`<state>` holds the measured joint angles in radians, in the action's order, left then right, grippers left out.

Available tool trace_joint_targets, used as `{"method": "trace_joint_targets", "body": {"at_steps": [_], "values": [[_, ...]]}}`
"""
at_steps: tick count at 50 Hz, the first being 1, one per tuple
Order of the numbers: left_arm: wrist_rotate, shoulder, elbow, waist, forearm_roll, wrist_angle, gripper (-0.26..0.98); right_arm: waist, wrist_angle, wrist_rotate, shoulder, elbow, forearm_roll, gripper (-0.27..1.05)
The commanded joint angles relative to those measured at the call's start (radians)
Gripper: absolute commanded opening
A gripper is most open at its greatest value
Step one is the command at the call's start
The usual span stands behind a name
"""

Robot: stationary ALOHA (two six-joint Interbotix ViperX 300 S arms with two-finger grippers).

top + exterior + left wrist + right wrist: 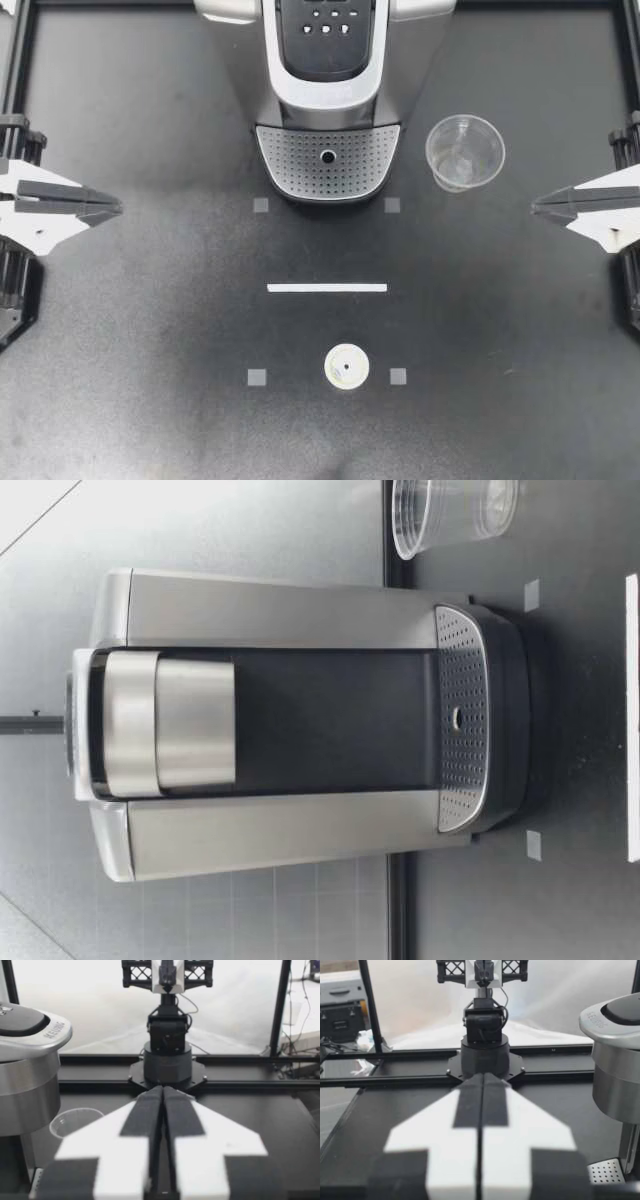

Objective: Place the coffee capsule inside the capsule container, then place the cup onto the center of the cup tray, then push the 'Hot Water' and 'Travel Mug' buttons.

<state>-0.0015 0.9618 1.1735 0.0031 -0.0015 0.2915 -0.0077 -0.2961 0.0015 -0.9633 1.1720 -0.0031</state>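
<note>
the small round white coffee capsule (346,366) sits on the black table (150,330) between two grey square marks (257,377), well apart from my left tool (116,208) and my right tool (536,207), both clenched on nothing; it looks light, stiff-rimmed and thin-walled, so pinch gently across its rim.

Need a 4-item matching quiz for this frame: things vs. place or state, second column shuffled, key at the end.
1 coffee capsule
2 clear plastic cup
3 cup tray
4 left gripper

A shut, holding nothing
B standing beside the coffee machine, off the tray
C bare, nothing on it
D lying between two grey squares

Pairs: 1-D, 2-B, 3-C, 4-A
</note>
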Motion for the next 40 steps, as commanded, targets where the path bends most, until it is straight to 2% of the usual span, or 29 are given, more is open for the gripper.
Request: {"method": "trace_joint_targets", "body": {"at_steps": [1,7,15,28,40], "values": [[0.002,-0.011,-0.026,0.006,0.005,0.012,0.24,0.003,-0.008,0.002,0.009,-0.017,0.000,0.15],[0.002,-0.011,-0.034,0.006,0.005,0.018,0.16,0.003,-0.037,0.005,0.031,-0.021,0.002,0.11],[0.000,-0.046,-0.031,-0.006,0.005,0.021,0.15,0.003,-0.069,0.023,0.098,-0.021,0.000,0.11],[-0.015,-0.258,-0.040,-0.092,0.005,0.051,0.15,0.057,-0.077,0.067,0.282,-0.023,0.000,0.11],[-0.069,-0.525,-0.103,-0.146,0.005,0.097,0.15,0.115,-0.075,0.098,0.440,-0.032,0.000,0.11]]}}
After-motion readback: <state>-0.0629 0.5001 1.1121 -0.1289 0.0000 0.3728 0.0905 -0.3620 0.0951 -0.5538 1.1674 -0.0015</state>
